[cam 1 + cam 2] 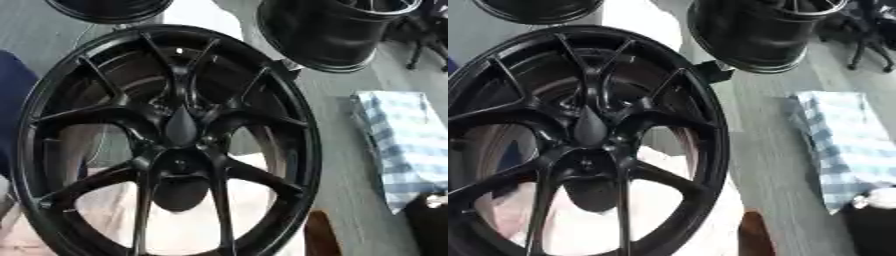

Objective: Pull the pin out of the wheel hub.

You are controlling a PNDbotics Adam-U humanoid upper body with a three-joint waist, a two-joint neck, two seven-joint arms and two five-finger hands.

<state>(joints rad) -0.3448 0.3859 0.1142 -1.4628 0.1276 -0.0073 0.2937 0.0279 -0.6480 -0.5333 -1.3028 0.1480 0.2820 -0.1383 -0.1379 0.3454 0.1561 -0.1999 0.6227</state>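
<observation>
A black wheel point(308, 131) fills the near frame, face turned up toward your camera, its spokes meeting at the wheel hub point(179, 162) just left of centre. It looks to be propped at a tilt so that the hub faces you square on, which suits a straight pull along the hub's axis.

A dark tapered piece point(181, 127) sits on the hub just above the meeting of the spokes. It may be the pin, though black on black leaves that uncertain. If it is, it is still seated in the hub and the pull is not yet made.

Neither of your hands shows in either view, so you cannot tell how the fingers stand, wide, narrow or holding. A dark rounded shape point(179, 197) shows through the lower spokes against a pale surface, and what it is cannot be made out.

Beyond the wheel, toward the floor's right side, a blue-and-white checked cloth point(407, 145) lies crumpled on the grey floor point(346, 165), well clear of the work.

At the far edge stand two more black wheels, one to the right point(328, 30) and one to the left point(109, 10), both apart from the wheel in hand.
</observation>
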